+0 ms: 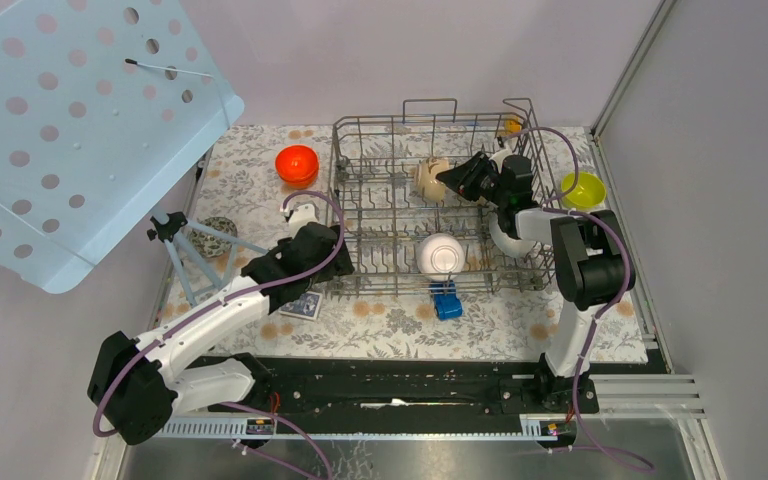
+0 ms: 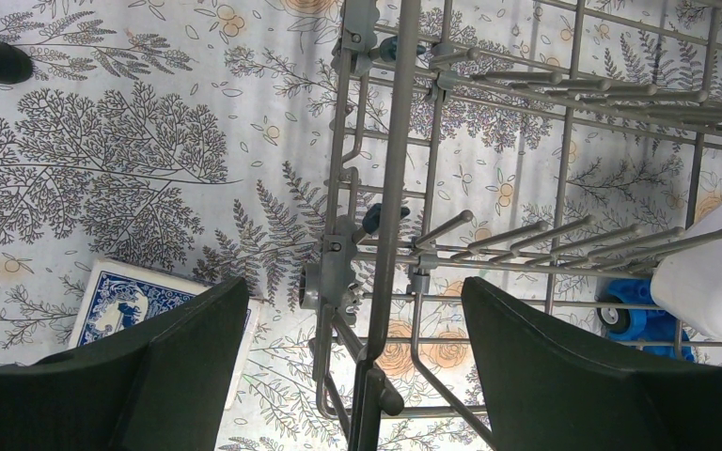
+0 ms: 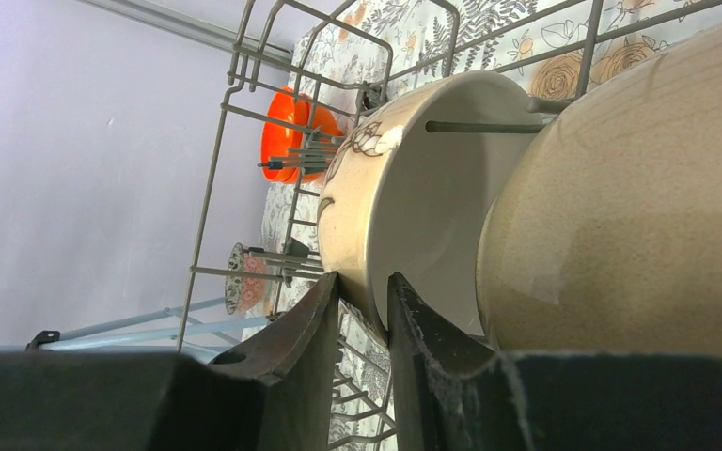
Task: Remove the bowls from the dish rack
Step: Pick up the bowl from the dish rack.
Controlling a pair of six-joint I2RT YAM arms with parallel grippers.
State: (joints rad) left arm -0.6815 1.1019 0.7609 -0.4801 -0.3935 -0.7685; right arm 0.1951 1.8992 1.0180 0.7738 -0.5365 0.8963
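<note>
The grey wire dish rack (image 1: 390, 215) stands mid-table. Two beige bowls (image 1: 428, 178) stand on edge inside it at the back. My right gripper (image 1: 460, 180) is shut on the rim of the nearer, flower-patterned beige bowl (image 3: 404, 178), one finger inside and one outside; the second beige bowl (image 3: 639, 188) is beside it. A white bowl (image 1: 440, 254) sits in the rack's front row and shows in the left wrist view (image 2: 714, 277). An orange-red bowl (image 1: 297, 164) lies left of the rack and a yellow-green bowl (image 1: 582, 190) right of it. My left gripper (image 2: 355, 310) is open and empty above the rack's front left corner (image 2: 390, 188).
A blue toy car (image 1: 447, 301) lies in front of the rack, a deck of cards (image 2: 141, 305) under my left arm. A speckled bowl (image 1: 218, 238) and a small tripod (image 1: 175, 250) stand at the left. A pale blue perforated panel (image 1: 70, 130) overhangs the far left.
</note>
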